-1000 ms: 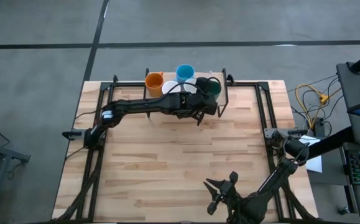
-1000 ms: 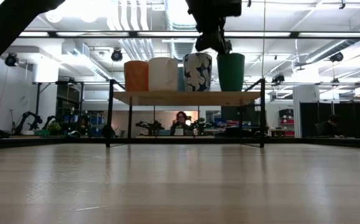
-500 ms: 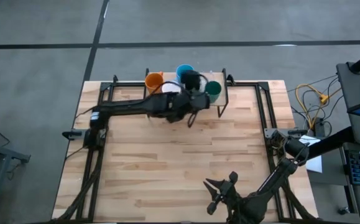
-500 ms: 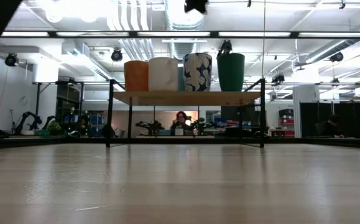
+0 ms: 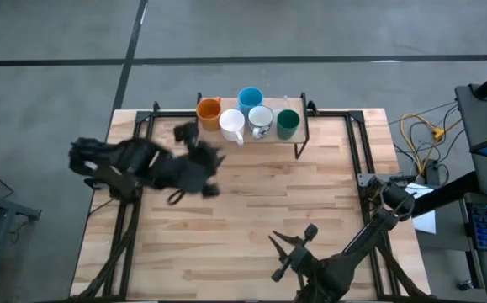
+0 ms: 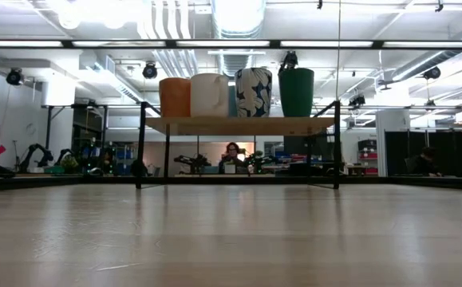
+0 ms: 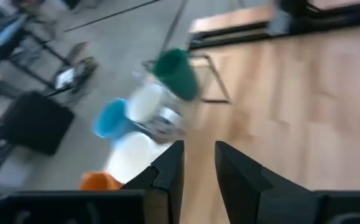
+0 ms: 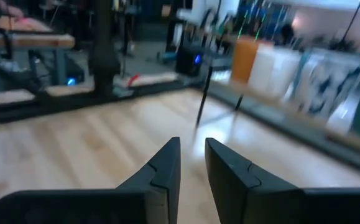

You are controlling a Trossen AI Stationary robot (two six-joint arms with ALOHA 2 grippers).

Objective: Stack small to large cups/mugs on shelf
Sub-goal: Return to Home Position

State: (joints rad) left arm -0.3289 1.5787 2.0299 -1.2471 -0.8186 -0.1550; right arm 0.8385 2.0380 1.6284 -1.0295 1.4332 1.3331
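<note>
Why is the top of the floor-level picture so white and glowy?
Low view: the ceiling lights shine straight into the camera and wash out white, and the table carries their pale sheen. High view: the light falls evenly on the table, with no bright spots. Right wrist view: a patch of glare lies on the table beside the shelf leg.

Cups (image 5: 260, 120) in a row on shelf (image 6: 238, 125) (one set behind them), shelf at table (image 5: 251, 210)'s far edge

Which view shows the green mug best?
Low view: the green mug shows its whole side, upright on the shelf. High view gives only its top; left wrist, a slanted glimpse; right wrist, a sliver.
</note>
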